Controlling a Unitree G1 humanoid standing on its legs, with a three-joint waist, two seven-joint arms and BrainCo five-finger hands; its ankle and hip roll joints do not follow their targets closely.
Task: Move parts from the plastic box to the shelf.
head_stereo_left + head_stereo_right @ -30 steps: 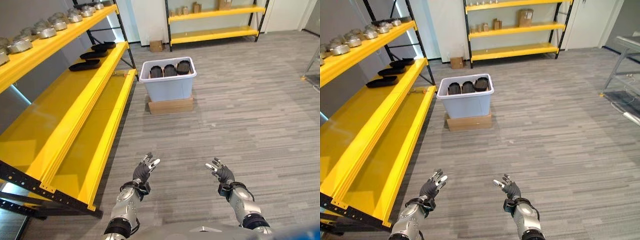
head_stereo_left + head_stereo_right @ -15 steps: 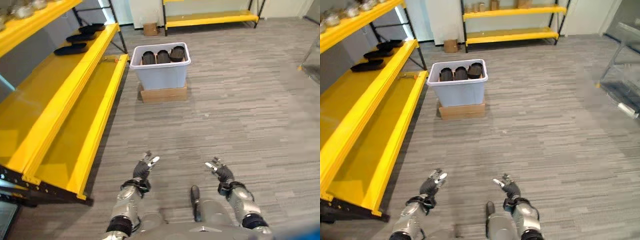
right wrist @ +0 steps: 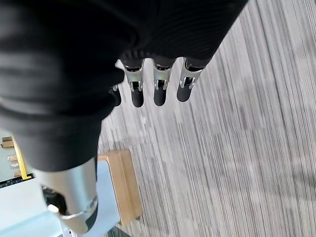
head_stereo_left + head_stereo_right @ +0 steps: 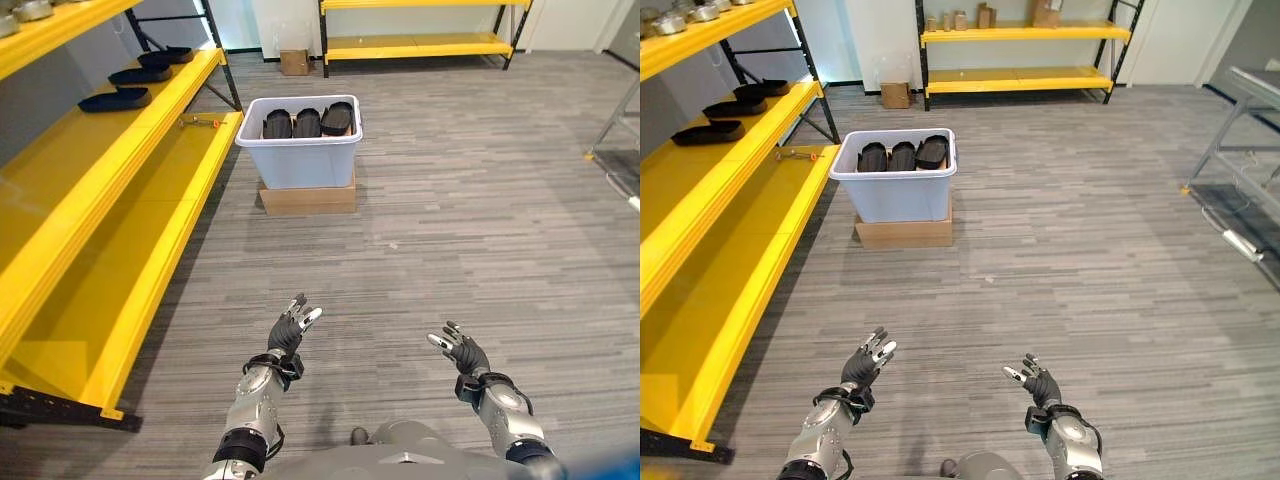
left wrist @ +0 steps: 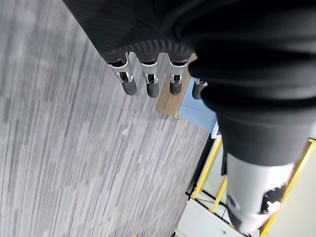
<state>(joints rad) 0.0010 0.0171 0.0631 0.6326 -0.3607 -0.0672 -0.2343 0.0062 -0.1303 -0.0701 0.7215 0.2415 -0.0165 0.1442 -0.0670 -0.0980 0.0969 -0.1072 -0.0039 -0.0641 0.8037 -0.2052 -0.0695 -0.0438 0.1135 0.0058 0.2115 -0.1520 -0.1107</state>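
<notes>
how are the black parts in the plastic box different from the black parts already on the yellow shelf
The parts in the plastic box stand packed side by side, touching, inside the pale bin; the parts on the shelf lie flat and spaced apart on the yellow shelf. The box parts sit low, on a cardboard base on the floor; the shelf parts sit higher, at the left. Both sets are black, oval and alike in shape.

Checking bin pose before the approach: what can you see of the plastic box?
The plastic box is a pale blue-grey, open-topped bin with a rolled white rim, plastic by its look. It stands upright on a low wooden block on the grey floor, beside the far end of the yellow shelf. Three dark oval parts stand side by side inside, reaching the rim. Neither hand touches it; both are well short of it.
</notes>
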